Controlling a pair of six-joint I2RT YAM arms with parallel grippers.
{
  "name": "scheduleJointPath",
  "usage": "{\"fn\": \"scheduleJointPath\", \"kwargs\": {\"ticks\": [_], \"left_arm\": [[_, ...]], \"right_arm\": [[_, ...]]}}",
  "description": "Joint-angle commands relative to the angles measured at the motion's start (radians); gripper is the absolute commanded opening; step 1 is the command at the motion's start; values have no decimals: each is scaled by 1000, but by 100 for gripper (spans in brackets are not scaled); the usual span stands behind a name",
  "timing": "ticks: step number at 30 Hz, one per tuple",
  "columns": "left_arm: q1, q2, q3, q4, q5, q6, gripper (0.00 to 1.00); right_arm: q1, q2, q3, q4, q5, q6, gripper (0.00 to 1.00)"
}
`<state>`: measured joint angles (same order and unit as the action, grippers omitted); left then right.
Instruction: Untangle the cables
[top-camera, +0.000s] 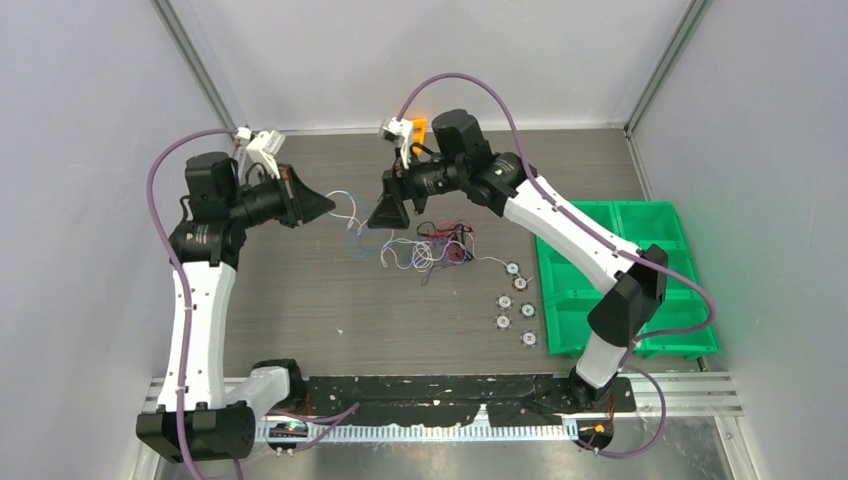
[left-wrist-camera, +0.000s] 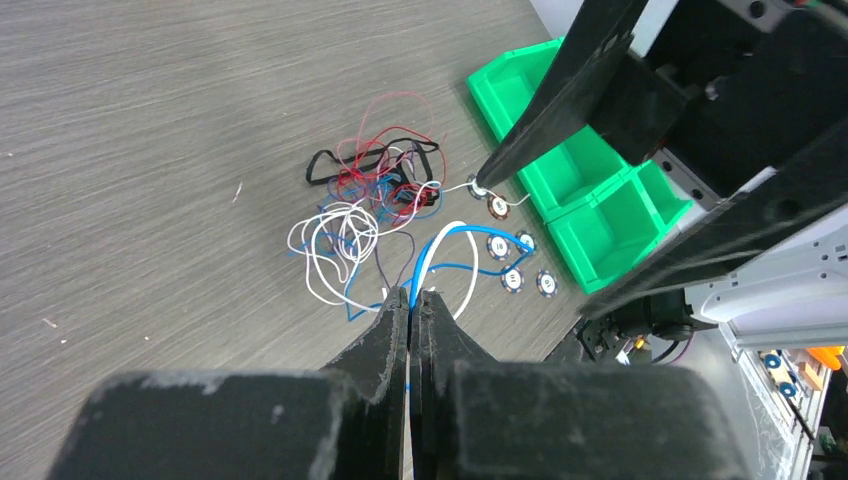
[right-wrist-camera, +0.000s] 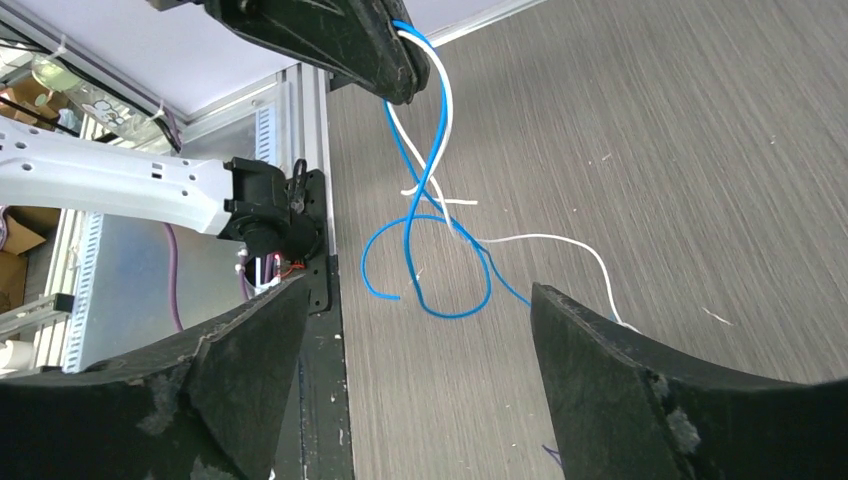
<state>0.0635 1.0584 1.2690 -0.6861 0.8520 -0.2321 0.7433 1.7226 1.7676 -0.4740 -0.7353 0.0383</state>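
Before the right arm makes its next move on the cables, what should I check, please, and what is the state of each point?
1. The left fingers are shut on the blue wire and white wire: ok.
2. The right fingers are open, holding nothing: ok.
3. Held strands separated: not ok, they cross below the grip.
4. The clump on the table loosened: not ok, red, black and white strands are knotted.
5. Held wires free of the clump: cannot tell.

Ends of cables (left-wrist-camera: 395, 190) hidden — inside left tool (left-wrist-camera: 410, 296)
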Motion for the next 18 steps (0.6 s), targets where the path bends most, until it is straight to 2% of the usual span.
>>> {"fn": "scheduleJointPath", "kwargs": {"ticks": [1, 4, 6, 7, 8, 9, 10, 12, 18], "left_arm": [[-17, 5, -7, 43, -7, -16, 0], [-24, 9, -14, 45, -5, -16, 0], [-24, 19, -17, 43, 2, -17, 0], [-24, 25, -16, 40, 7, -16, 0], [-25, 31, -14, 36, 9, -12, 0], [-25, 36, -12, 28, 4, -3, 0], [-24, 42, -8, 14, -10, 15, 0], [-18, 55, -5, -21, -59, 64, 1], [25, 77, -76, -5, -109, 185, 29]], "right_arm": [[20, 31, 58, 20, 61, 3, 69], [21, 51, 83, 16, 80, -9, 66], [21, 72, 100, 10, 84, -22, 58], [20, 86, 108, -3, 88, -28, 47], [20, 96, 131, -13, 94, -49, 31], [21, 100, 145, -40, 99, -83, 24], [21, 99, 173, -54, 114, -102, 11], [17, 78, 200, -83, 131, -158, 6], [-5, -19, 256, -83, 150, -244, 5]]}}
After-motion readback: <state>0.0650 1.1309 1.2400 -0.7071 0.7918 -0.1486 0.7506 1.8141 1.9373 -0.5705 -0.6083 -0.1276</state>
